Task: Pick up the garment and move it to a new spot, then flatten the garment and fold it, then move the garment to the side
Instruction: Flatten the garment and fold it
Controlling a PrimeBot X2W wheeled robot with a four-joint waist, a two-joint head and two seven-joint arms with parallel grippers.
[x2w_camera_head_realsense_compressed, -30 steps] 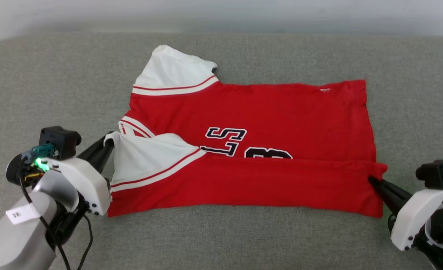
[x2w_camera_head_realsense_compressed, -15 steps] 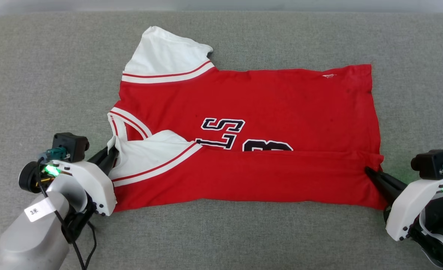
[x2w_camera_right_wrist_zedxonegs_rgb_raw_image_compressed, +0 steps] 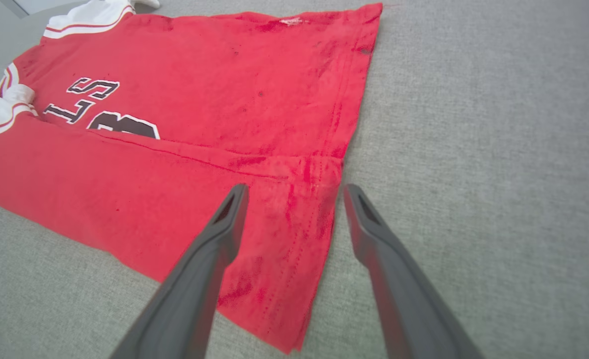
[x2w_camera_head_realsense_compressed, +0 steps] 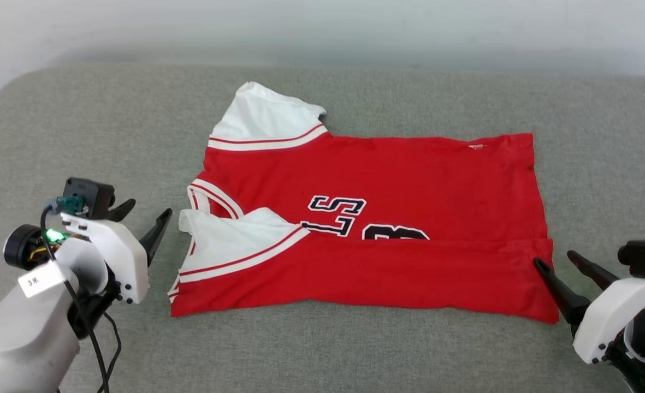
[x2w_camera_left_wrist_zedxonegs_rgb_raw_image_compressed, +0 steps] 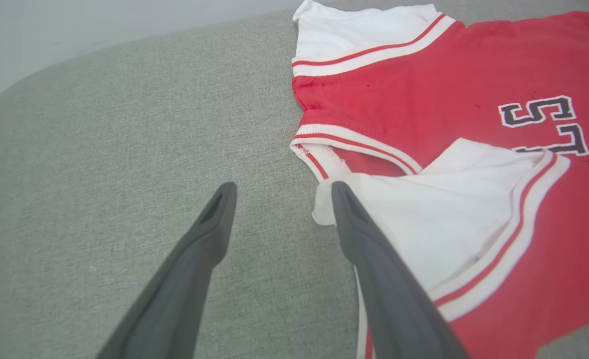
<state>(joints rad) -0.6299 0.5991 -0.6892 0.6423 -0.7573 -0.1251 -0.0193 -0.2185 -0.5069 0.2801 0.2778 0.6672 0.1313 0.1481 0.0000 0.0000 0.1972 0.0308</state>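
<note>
The garment (x2w_camera_head_realsense_compressed: pixel 409 174) is a red jersey with white sleeves, spread out flat in the middle of the grey padded surface (x2w_camera_head_realsense_compressed: pixel 355 355). Its near long edge is folded up over the lower part of the black chest letters. My left gripper (x2w_camera_head_realsense_compressed: pixel 148 208) is open just left of the near white sleeve, a small gap away from it. In the left wrist view the left gripper (x2w_camera_left_wrist_zedxonegs_rgb_raw_image_compressed: pixel 282 187) has bare grey fabric between its fingers, and the garment (x2w_camera_left_wrist_zedxonegs_rgb_raw_image_compressed: pixel 474 99) lies to the right. My right gripper (x2w_camera_head_realsense_compressed: pixel 554 258) is open at the folded hem corner. In the right wrist view the right gripper (x2w_camera_right_wrist_zedxonegs_rgb_raw_image_compressed: pixel 295 188) straddles the hem edge of the garment (x2w_camera_right_wrist_zedxonegs_rgb_raw_image_compressed: pixel 199 75).
The grey surface's rounded far-left corner (x2w_camera_head_realsense_compressed: pixel 11 87) and its far edge meet a pale wall (x2w_camera_head_realsense_compressed: pixel 322 27). Bare grey fabric surrounds the jersey on all sides. A black cable (x2w_camera_head_realsense_compressed: pixel 101 349) hangs below my left wrist.
Both grippers have opened and let go of the garment, the left at the sleeve and the right at the hem corner. The left has backed off slightly. The head camera has shifted.
</note>
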